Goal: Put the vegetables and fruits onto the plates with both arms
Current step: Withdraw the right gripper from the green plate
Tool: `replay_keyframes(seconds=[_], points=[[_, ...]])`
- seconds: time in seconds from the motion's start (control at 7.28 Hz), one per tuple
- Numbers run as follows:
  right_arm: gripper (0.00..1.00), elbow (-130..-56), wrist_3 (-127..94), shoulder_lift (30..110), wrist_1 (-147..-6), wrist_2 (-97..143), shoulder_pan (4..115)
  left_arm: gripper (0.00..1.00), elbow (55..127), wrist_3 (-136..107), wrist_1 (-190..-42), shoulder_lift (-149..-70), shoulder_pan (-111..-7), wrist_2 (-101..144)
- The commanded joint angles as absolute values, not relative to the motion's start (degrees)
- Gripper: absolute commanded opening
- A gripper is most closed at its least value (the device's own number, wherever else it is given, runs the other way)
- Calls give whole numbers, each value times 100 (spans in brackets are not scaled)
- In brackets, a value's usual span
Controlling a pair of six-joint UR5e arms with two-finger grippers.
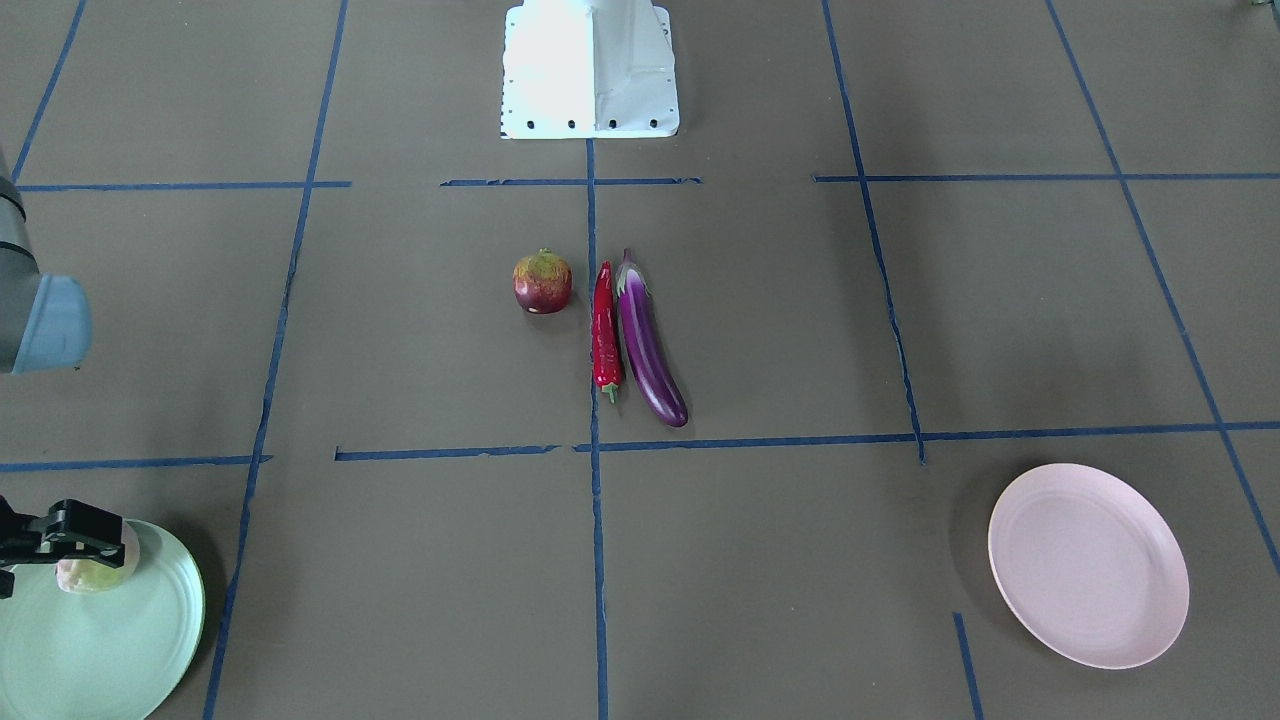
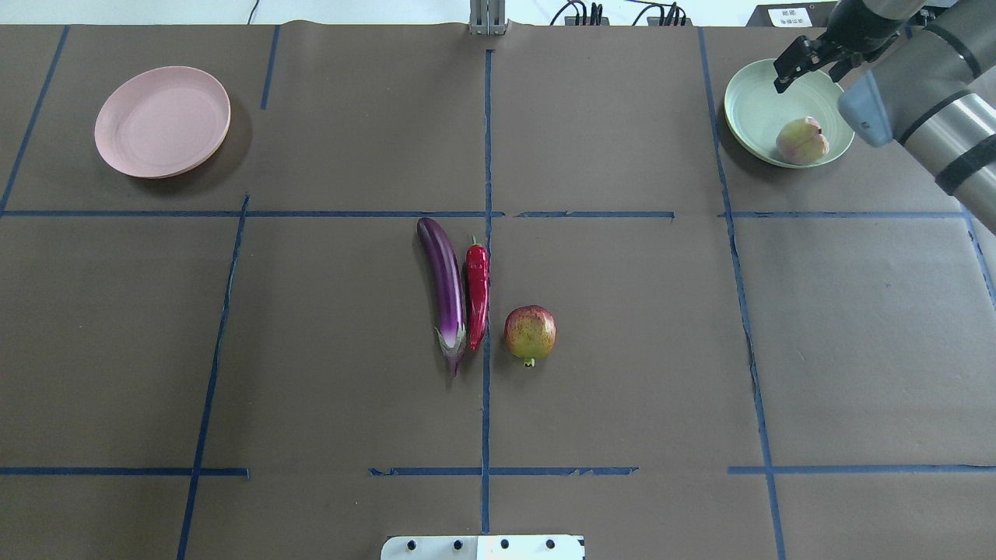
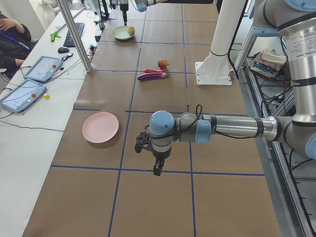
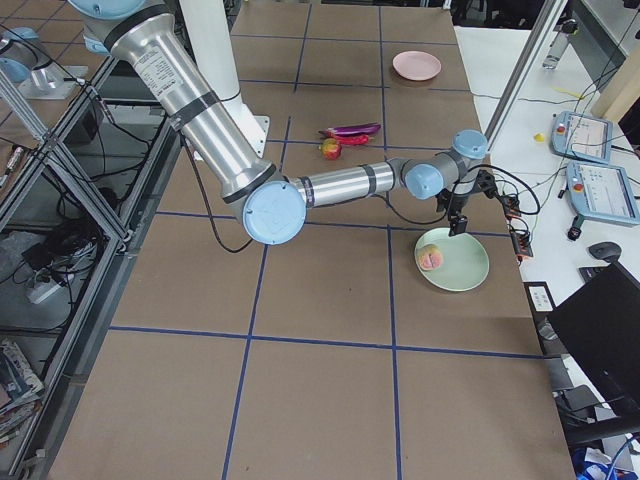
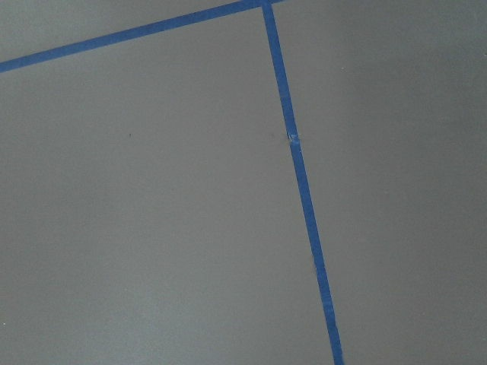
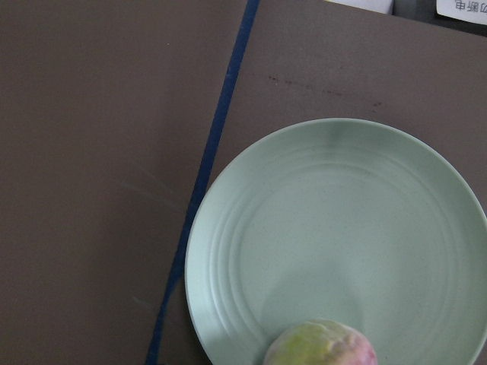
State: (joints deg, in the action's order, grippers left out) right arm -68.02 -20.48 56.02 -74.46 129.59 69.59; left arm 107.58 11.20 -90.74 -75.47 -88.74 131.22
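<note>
Overhead exterior: round peach (image 2: pixel 802 141) on matte mint plate (image 2: pixel 753 109).

This is a robotics lab. The bench (image 2: pixel 311 350) is covered in brown paper and marked into a grid with blue tape (image 2: pixel 486 435). A white pedestal (image 1: pixel 590 70) stands at the bench's edge. Two grey tubular industrial arms reach over it, the left arm (image 3: pixel 232 127) and the right arm (image 4: pixel 210 130). Alongside, a white side table (image 3: pixel 19 143) carries touchscreen teach pendants (image 3: pixel 22 96), a computer mouse (image 3: pixel 62 50) and cables. An operator (image 3: pixel 12 32) sits at its far end, beside an aluminium frame post (image 3: pixel 85 59).
</note>
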Motion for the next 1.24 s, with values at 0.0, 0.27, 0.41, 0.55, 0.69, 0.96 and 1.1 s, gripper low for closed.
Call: replay_keyframes(seconds=[0.0,0.27,0.41,0.55,0.69,0.96,1.1], points=[[100,-7101,-1542,6037,-7479,13314,7529,100,10645,1090,-9577,-8093,-8877,13122],[100,-7512,-977,6929,-7514,13307,7873,100,10679,524,-9633,-8522,-8624,13453],[100,-7880,-976,7474,-7532,13315,8066,100,10774,-604,-9642,-8691,-8474,13552],[100,-8293,-958,8036,-7558,13315,8208,100,10775,-1276,-9607,-9040,-8020,13657],[100,-8758,-958,8625,-7689,13307,8305,100,10862,-1797,-9633,-9183,-7459,13597],[100,-9717,-958,9707,-7884,13246,8463,100,10987,-2990,-9598,-9779,-6360,13447],[100,-9921,-941,9868,-7875,13228,8464,100,10908,-4198,-9598,-10191,-5685,13256]])
